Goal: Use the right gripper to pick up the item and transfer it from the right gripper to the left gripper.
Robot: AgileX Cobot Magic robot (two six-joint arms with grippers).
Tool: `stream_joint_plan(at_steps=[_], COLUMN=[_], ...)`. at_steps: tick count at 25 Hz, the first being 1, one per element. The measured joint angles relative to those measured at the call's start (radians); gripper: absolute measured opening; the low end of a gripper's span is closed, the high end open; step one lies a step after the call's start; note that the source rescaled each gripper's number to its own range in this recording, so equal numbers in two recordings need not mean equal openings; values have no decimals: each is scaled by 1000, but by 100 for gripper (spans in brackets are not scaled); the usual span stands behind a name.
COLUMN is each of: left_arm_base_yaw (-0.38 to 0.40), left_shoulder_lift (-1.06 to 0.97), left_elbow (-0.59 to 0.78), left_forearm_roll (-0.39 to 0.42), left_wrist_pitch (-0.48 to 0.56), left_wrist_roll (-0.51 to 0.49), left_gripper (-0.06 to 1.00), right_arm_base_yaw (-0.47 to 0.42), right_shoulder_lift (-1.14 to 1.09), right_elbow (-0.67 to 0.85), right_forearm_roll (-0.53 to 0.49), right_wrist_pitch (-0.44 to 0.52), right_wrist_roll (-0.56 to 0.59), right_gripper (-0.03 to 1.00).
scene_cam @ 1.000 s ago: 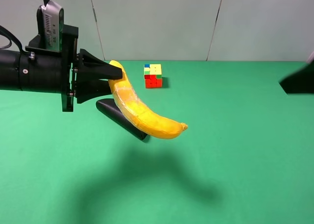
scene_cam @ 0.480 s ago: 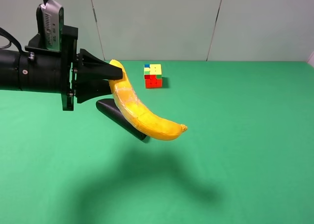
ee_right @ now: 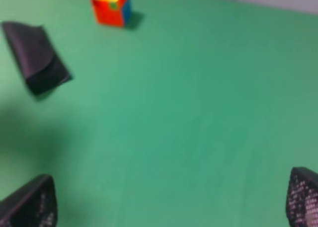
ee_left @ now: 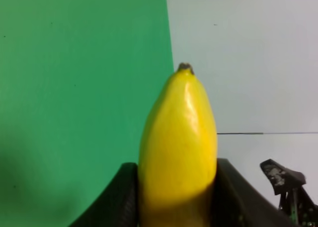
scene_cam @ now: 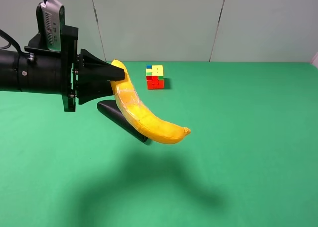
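The left hand (scene_cam: 117, 82) is clamped on the banana (scene_cam: 149, 120), gripping it near one end. The left wrist view shows the two black jaws pressed against either side of the yellow skin, with the left hand (ee_left: 177, 202) closed around the banana (ee_left: 179, 137) and the fruit's dark tip pointing away from the camera. The arm reaches in level from the side, carrying a silver-grey camera box (scene_cam: 51, 18) on top.

The banana hangs in the air above the pouch (scene_cam: 117, 116), clear of the tabletop (scene_cam: 238, 137). From the grip it curves down and away from the hand, and its free tip ends past the pouch's nearer end. It hides part of the pouch from the high camera. The pouch itself lies flat on the green tabletop. The cube (scene_cam: 155, 76) stands beyond the pouch, towards the wall (scene_cam: 159, 23), well apart from it. A soft shadow (scene_cam: 159, 182) falls on the tabletop nearer the camera than the pouch.

The right hand (ee_right: 166, 202) is out of the high view. In its own wrist view its fingers (ee_right: 30, 204) stand wide apart with only bare green between them. That blurred view looks down from some way off at the pouch (ee_right: 36, 58), with the cube (ee_right: 111, 6) beyond it.
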Motion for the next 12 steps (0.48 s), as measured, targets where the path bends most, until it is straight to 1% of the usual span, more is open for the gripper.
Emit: stream_joint_plan(at_steps=[4, 12], left_arm_base_yaw=[0, 0], left_shoulder_lift=[0, 0], left_elbow=[0, 0], left_forearm_roll=[0, 0], left_wrist_pitch=[1, 2], left_wrist_roll=[1, 4], left_gripper=[0, 0], right_arm_base_yaw=[0, 0], right_shoulder_lift=[0, 0], right_elbow=[23, 26], right_forearm_roll=[5, 6], right_wrist_pitch=[-32, -36], right_wrist_roll=[-4, -4], right_gripper=[100, 100])
